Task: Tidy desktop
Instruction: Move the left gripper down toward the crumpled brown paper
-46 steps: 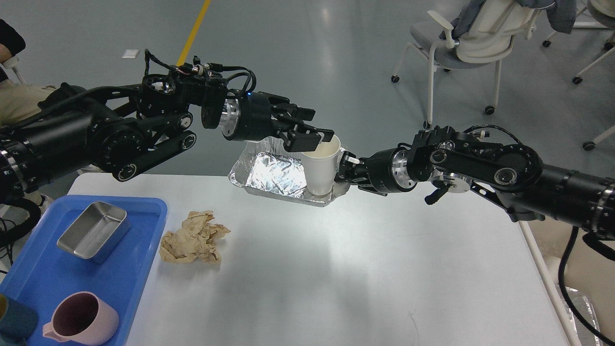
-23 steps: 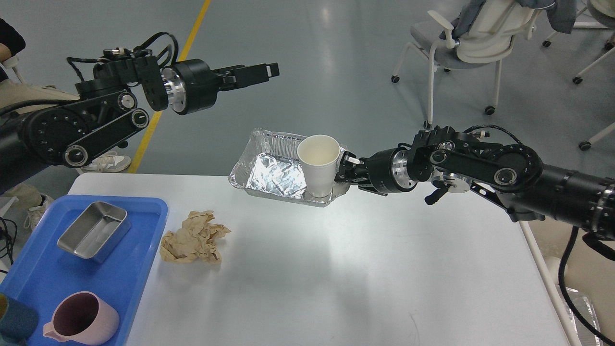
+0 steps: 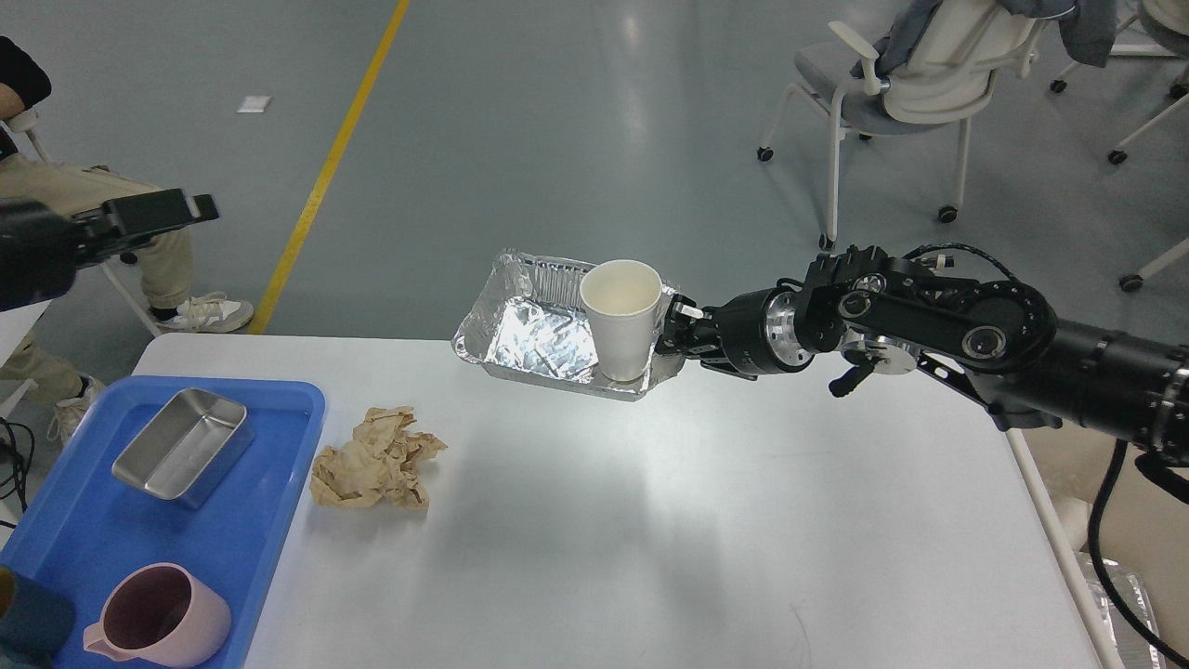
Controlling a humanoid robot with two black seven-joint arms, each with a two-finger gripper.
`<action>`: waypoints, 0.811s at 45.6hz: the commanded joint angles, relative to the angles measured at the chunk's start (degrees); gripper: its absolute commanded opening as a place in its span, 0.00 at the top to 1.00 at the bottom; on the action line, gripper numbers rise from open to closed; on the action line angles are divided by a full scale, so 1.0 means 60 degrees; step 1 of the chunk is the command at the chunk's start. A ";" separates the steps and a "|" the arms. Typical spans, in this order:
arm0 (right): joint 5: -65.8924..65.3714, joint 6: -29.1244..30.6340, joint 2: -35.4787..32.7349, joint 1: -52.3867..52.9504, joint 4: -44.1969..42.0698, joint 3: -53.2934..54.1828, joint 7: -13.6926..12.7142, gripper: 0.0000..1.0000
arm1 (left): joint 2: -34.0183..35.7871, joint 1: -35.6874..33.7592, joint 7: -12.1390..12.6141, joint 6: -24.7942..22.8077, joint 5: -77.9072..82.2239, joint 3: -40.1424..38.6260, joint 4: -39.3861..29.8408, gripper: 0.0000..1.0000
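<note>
The desktop [image 3: 650, 520] is a glossy white tabletop. Above its far edge hangs a foil tray [image 3: 534, 339], gripped at its right rim by my right gripper [image 3: 673, 333], which is shut on it. A white paper cup [image 3: 620, 316] stands upright in the tray's right end, next to the gripper. My left gripper [image 3: 163, 212] is far off at the left edge of the view, above the floor and away from the table; its fingers merge into one dark shape. A crumpled brown paper [image 3: 376, 460] lies on the desktop left of centre.
A blue tray [image 3: 84, 530] at the left front holds a steel box [image 3: 183, 446], a pink mug [image 3: 163, 618] and a teal item [image 3: 28, 618]. A seated person [image 3: 56, 186] is at the far left. Office chairs [image 3: 920, 84] stand behind at the right.
My left gripper let go of the paper cup and pulled back far to the left. The right gripper still holds the foil tray, shifted slightly right.
</note>
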 commanded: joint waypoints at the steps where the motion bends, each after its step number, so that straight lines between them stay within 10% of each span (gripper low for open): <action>1: 0.0001 0.0000 0.0051 0.0015 0.0001 0.0029 0.0000 1.00 | 0.0845 0.1170 -0.0443 0.0141 -0.0015 0.0000 -0.0218 0.03; 16: 0.0001 0.0000 0.0007 0.0102 0.0001 -0.0044 0.0000 1.00 | 0.1036 0.4657 -0.0869 0.2251 -0.0030 -0.0014 -0.1156 0.03; 37: 0.0001 0.0000 -0.0008 0.0132 0.0001 -0.0059 0.0000 1.00 | 0.0685 0.4922 -0.1982 0.2354 -0.0850 -0.0117 -0.1552 0.03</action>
